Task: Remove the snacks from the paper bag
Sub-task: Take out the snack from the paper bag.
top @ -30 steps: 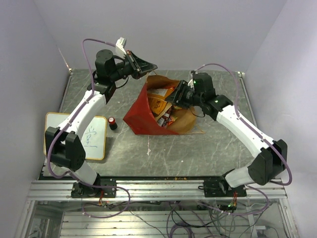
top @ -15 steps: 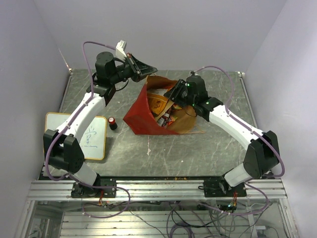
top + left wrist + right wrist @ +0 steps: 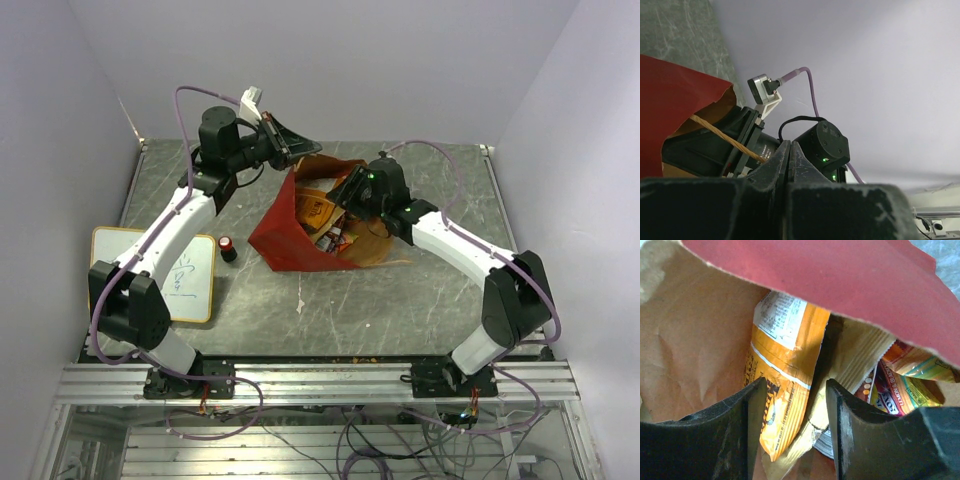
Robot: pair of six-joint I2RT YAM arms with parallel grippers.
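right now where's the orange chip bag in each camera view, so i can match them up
Top external: the orange chip bag is just above the middle, inside the paper bag.
Left wrist: not in it; only the paper bag shows, at the left.
Right wrist: the orange chip bag fills the centre, standing in the bag.
Shared landmark: the red outer wall of the paper bag, seen in all three.
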